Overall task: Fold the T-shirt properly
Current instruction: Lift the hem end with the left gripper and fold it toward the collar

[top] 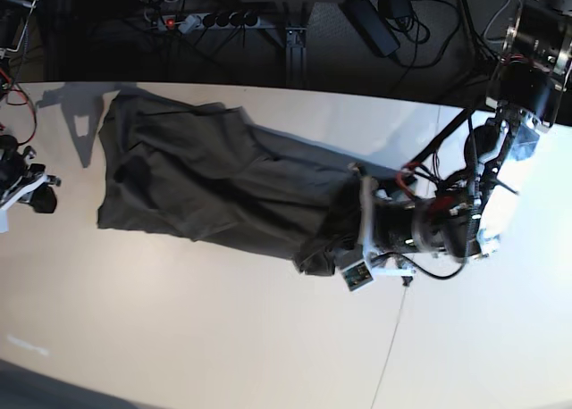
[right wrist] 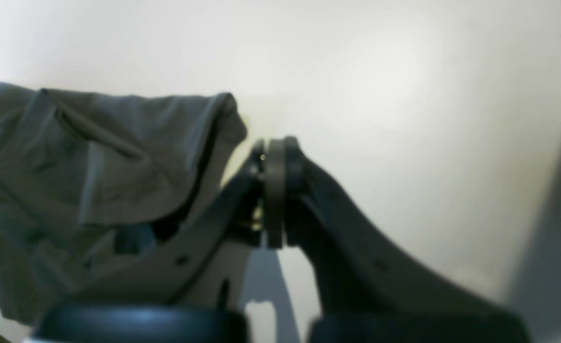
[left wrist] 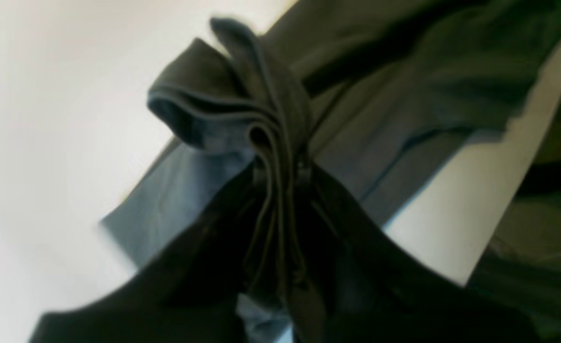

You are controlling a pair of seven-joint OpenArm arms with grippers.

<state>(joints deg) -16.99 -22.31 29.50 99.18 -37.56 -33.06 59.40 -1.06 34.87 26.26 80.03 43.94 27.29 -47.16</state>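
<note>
The dark olive-grey T-shirt (top: 206,186) lies wrinkled across the white table (top: 223,338), running from the far left toward the middle right. My left gripper (left wrist: 282,166) is shut on a bunched fold of the T-shirt (left wrist: 242,105) at its right-hand end, lifting it well off the table. In the base view that arm (top: 420,230) reaches in from the right. My right gripper (right wrist: 275,157) is shut with nothing between its fingers. It hovers over bare table just beside a folded edge of the T-shirt (right wrist: 94,162), apart from the cloth.
The right arm (top: 22,190) sits at the table's left edge. Behind the table's far edge are a power strip (top: 210,20) and dark cables. A thin seam runs along the table top below the left arm.
</note>
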